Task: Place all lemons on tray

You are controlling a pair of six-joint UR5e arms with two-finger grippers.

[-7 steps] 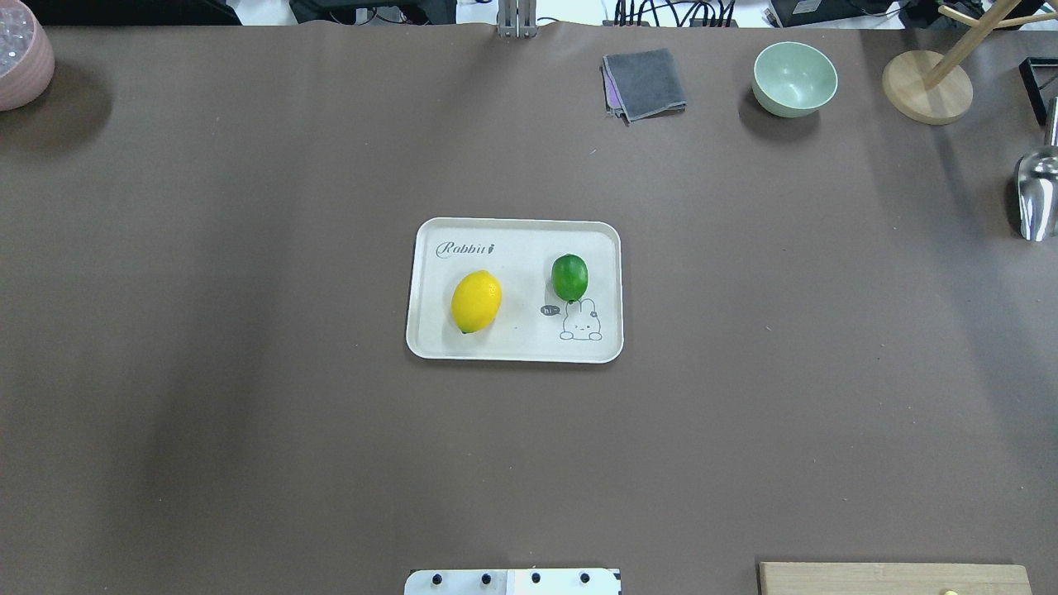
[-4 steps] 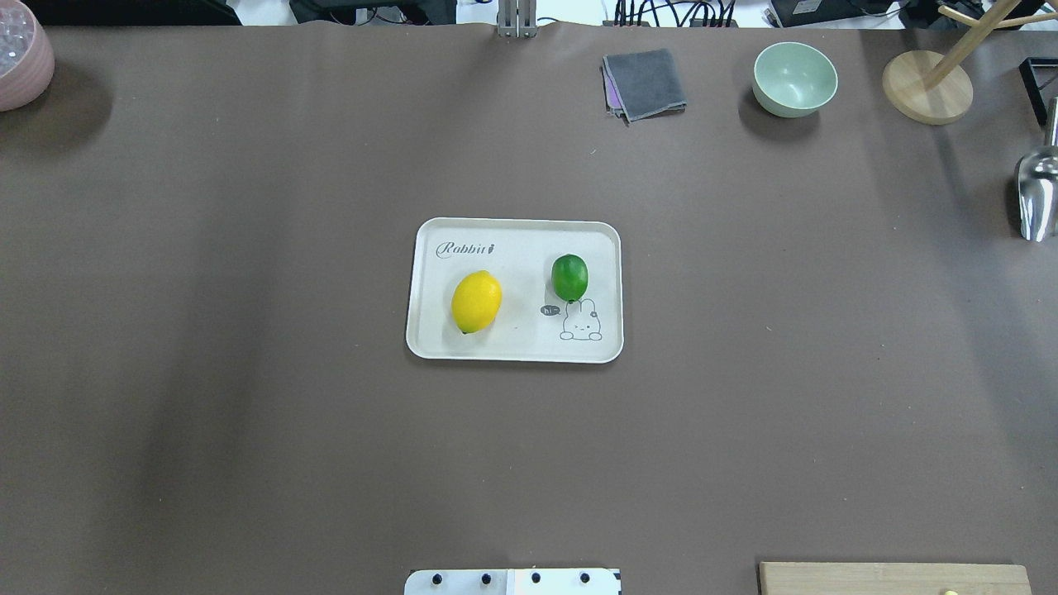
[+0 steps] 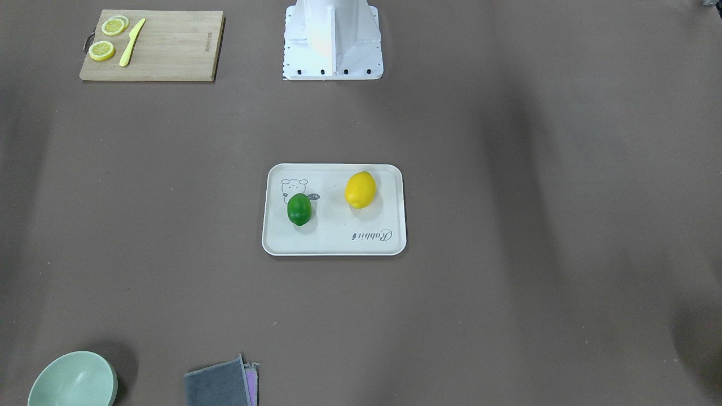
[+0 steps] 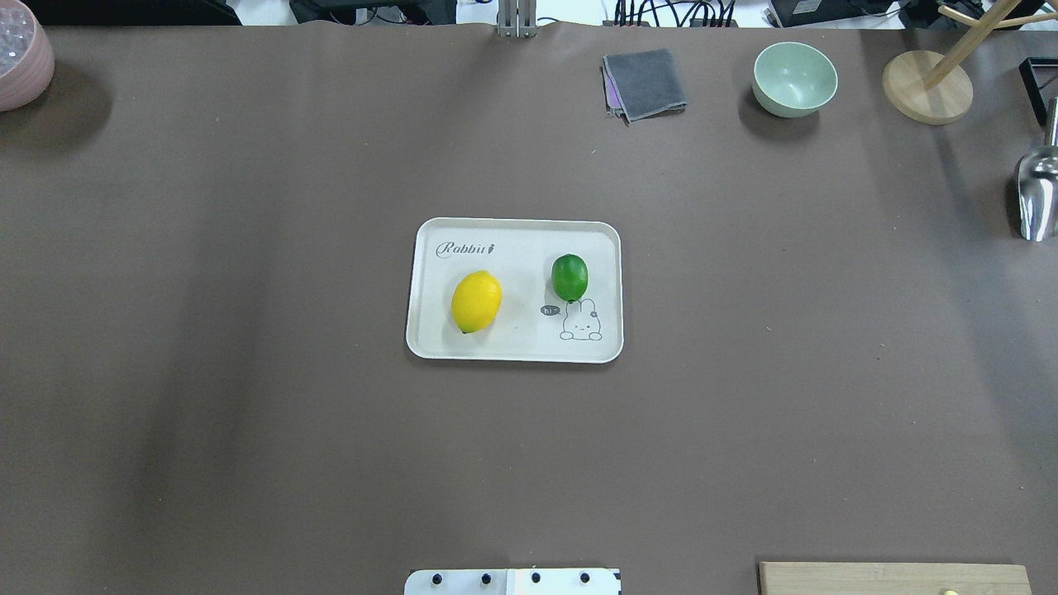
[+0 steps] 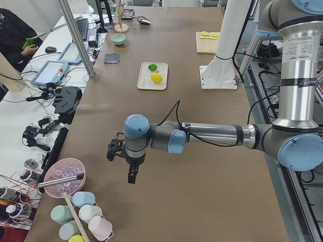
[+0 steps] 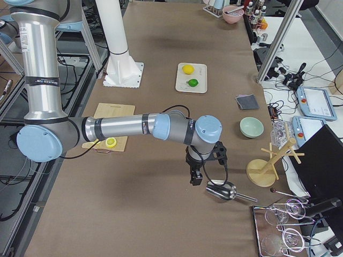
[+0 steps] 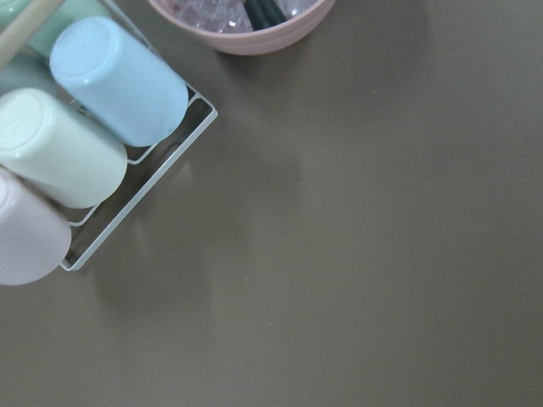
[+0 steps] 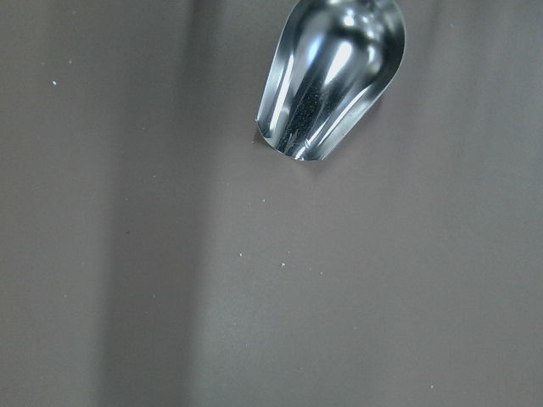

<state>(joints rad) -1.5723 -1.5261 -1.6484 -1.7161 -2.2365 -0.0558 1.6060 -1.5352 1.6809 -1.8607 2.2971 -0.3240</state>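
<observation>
Resting on the tray [image 4: 512,347] are both fruits. The yellow lemon [image 4: 476,302] lies on the half that carries the "Rabbit" script. The green lemon [image 4: 569,277] lies on the other half, its end touching the top of the small animal drawing. The two lie apart from each other, and neither overhangs the tray's rim. Over the last second nothing on the tray has shifted: in the overhead view the lemons keep the same spots and the same tilt, so the only change to report is that there is none, and things have settled. Both arms are well away from the tray. The left hand [image 5: 129,175] hangs above the table [image 4: 248,430] far out from the tray on the robot's left, near a pink bowl [image 7: 246,25] of ice. The right hand [image 6: 194,178] hangs far out on the tray's opposite side, just by a metal scoop [image 8: 331,76]. Only the side views show them, so I cannot tell whether either is released or clenched. The thin lemon slices [image 3: 102,51] on the cutting board [image 3: 169,51], well apart from the tray, are no part of the job. By my judgement the task looks finished, with no whole lemon left off the tray.
</observation>
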